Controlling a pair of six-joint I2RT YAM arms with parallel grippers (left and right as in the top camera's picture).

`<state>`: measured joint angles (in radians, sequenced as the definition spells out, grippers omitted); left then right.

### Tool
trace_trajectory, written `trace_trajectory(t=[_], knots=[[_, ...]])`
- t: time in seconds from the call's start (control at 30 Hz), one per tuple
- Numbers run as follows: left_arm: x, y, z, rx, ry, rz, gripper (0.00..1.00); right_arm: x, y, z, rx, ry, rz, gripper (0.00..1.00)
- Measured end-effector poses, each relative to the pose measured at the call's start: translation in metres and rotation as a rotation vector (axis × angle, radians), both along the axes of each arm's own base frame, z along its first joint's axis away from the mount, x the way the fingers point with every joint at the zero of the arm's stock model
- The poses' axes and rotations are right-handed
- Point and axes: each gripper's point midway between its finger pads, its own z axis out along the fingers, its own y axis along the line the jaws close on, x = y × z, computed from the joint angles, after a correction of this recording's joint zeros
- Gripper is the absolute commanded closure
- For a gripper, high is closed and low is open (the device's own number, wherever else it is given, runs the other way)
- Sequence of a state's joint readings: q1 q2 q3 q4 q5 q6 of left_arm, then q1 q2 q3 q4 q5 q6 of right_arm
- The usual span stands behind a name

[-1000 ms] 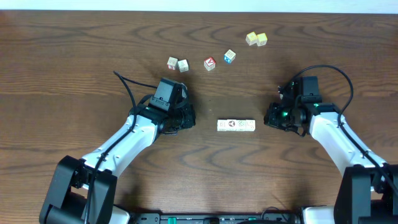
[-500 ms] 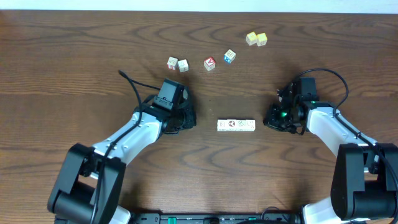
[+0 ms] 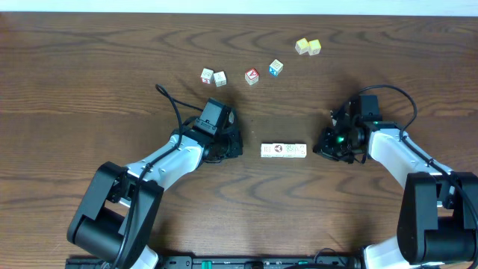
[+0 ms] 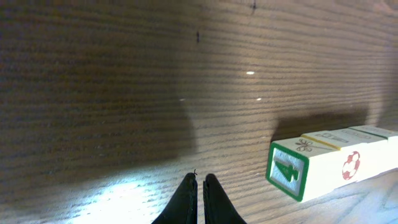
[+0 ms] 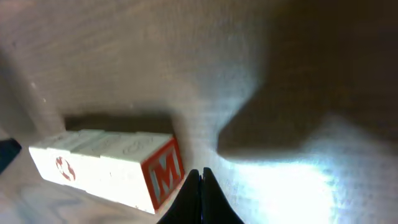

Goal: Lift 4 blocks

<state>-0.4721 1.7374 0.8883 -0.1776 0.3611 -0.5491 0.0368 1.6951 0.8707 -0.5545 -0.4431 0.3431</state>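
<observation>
A: Where are the blocks?
B: All 4 lie end to end in 1 row, flat on the table, between the 2 arms. None is off the wood.

A: Pincers?
B: Left gripper is pinched to a narrow slit with nothing in it. The green 4 face of the row is near its tips but apart from them. Right gripper is closed tight and empty. The red M face is just beside its tips; I cannot tell if they touch.

A: Step?
B: It reads as the approach, with closed tips posted at the 2 ends of the row.

A: Next?
B: My judgement: press inward from both ends, evenly and along the row's axis, then raise both arms together. An off-centre push could buckle the row. The loose cubes are well apart from it.
</observation>
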Motion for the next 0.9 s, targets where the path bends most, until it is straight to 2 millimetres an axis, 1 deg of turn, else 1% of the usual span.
trace_trajectory(t=[0.13, 0.47, 0.9], knots=[[0.0, -0.0014, 0.0007, -0.007, -0.001, -0.003, 0.93, -0.0108, 0.0013, -0.0014, 0.008, 0.043, 0.007, 0.99], [-0.0002, -0.0044, 0.0016, -0.012, -0.007, -0.011, 0.92, -0.0082, 0.0031, -0.0001, 0.018, 0.028, 0.017, 0.99], [-0.0008, -0.0053, 0.0016, -0.012, -0.007, -0.014, 0.93, -0.014, 0.0101, 0.0029, 0.058, 0.027, 0.07, 0.99]])
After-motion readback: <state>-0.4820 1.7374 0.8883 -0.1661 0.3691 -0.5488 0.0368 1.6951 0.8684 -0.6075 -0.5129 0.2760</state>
